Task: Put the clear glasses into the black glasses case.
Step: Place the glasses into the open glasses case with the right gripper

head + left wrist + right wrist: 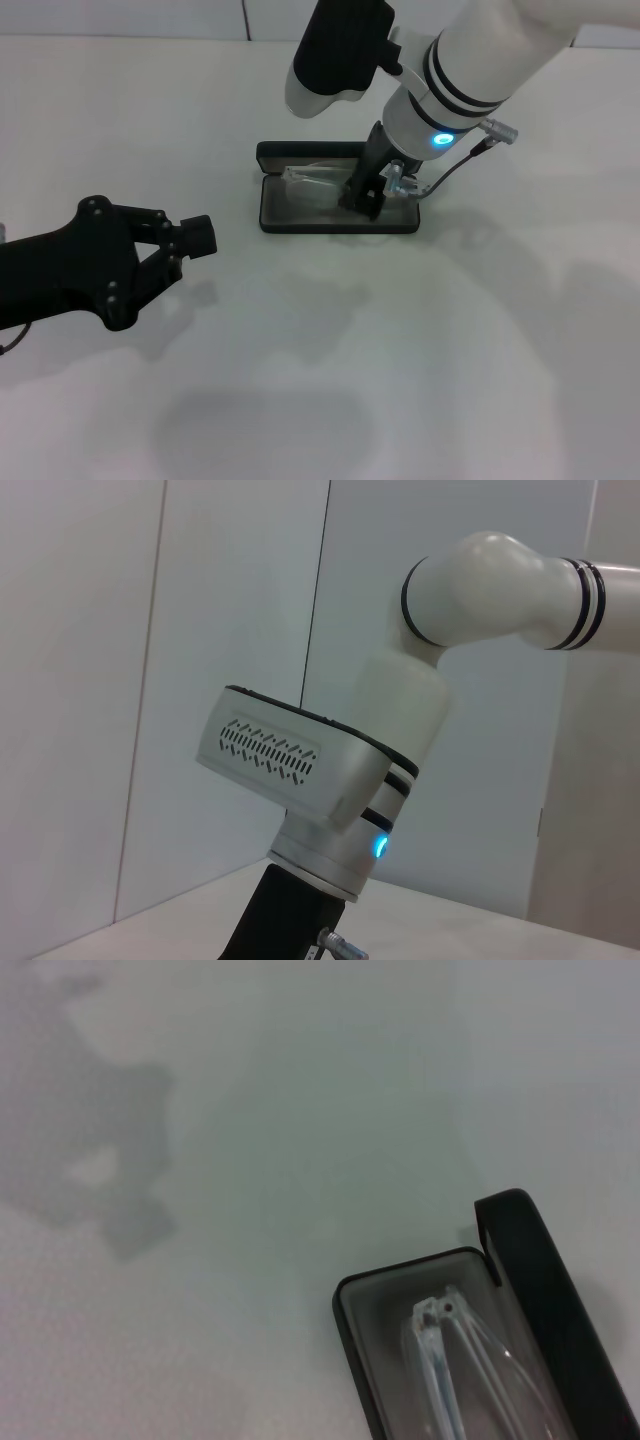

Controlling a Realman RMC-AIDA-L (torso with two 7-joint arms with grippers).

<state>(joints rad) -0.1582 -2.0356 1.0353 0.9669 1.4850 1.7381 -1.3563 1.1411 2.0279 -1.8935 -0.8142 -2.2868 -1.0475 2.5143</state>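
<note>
The black glasses case (275, 222) lies open at the middle of the table, its lid (300, 152) standing up on the far side. The clear glasses (308, 186) lie along the grey inside of the case. My right gripper (363, 200) reaches down into the case's right half and is shut on the glasses near their middle. In the right wrist view one end of the case (350, 1305) shows, with the thin clear arms of the glasses (440, 1360) inside it. My left gripper (198, 235) hovers shut and holds nothing, left of the case and apart from it.
The white table (420, 360) carries nothing else. The left wrist view shows only my right arm (330, 790) before a white wall. Soft shadows of the arms fall on the table in front of the case.
</note>
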